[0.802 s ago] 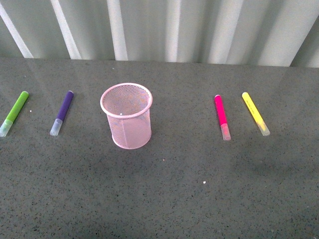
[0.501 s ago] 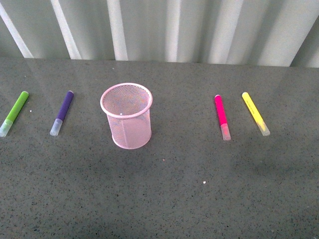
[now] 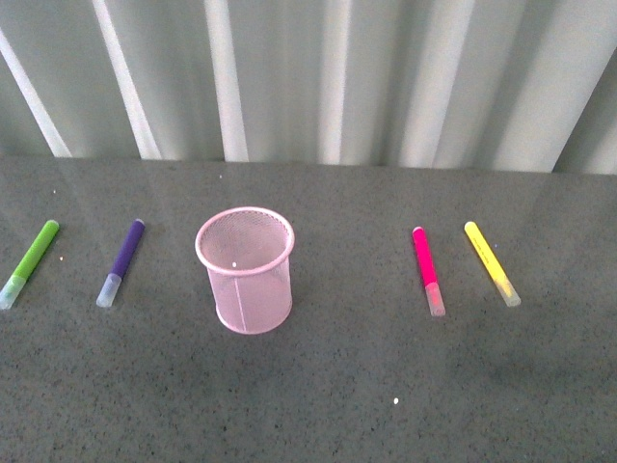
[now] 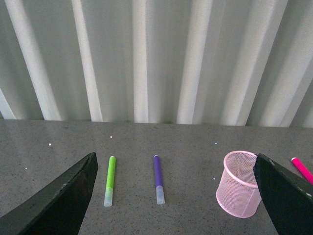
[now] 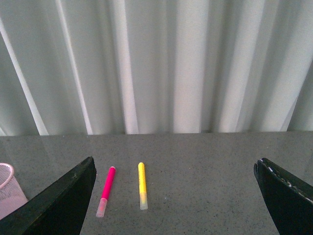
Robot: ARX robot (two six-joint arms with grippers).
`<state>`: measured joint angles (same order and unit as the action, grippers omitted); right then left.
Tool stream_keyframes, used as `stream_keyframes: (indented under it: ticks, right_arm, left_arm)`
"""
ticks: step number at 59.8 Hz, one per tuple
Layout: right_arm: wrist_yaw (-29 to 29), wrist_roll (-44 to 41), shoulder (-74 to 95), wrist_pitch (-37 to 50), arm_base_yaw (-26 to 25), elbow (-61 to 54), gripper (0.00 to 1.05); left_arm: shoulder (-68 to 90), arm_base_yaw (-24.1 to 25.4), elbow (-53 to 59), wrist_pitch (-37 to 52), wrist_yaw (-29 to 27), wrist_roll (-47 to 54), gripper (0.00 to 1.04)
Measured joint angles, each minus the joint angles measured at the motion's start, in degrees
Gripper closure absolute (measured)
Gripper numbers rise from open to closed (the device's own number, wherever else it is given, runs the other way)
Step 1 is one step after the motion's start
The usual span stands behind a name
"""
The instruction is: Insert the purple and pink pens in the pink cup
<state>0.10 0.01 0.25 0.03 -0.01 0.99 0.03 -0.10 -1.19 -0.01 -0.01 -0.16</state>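
Left gripper point(image 4: 173, 159) and right gripper point(image 5: 175, 160) hang spread, empty; purple pen point(image 3: 122, 262), left of the pink cup point(image 3: 253, 299), and pink pen point(image 3: 428, 269), right, look light, stiff, slippery: pinch mid-barrel.

On my worktop point(image 3: 318, 405), left to right: far-left marker point(image 3: 29, 262), near-left marker point(image 3: 121, 262), upright mesh cup point(image 3: 251, 289), near-right marker point(image 3: 429, 270), far-right marker point(image 3: 492, 262), all apart

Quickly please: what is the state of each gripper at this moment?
Left gripper: open, holding nothing.
Right gripper: open, holding nothing.
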Motion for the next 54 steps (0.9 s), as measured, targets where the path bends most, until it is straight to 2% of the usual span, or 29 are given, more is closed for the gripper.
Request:
stream_keyframes:
  ticks: [41,44,48,50,54]
  right_arm:
    - [0.0,0.0,0.0,0.0,0.02,0.0,0.07]
    - [0.0,0.0,0.0,0.0,0.02,0.0,0.07]
    - [0.0,0.0,0.0,0.0,0.02,0.0,0.07]
    - [0.0,0.0,0.0,0.0,0.02,0.0,0.07]
    - [-0.02,0.0,0.0,0.0,0.02,0.0,0.07]
  left_arm:
    - [0.0,0.0,0.0,0.0,0.0,0.0,0.07]
    - [1.81,-1.42,-1.27,-4.04,-4.37,-2.1,0.07]
    - [8.04,-5.81,-4.81,-14.45,-12.81,-7.1,0.07]
    - [9.64,-7.3,-5.09,-16.9,-14.25,-8.26,0.07]
    - [11.72,-8.33,-4.94,-18.64,-12.46,-11.13,0.07]
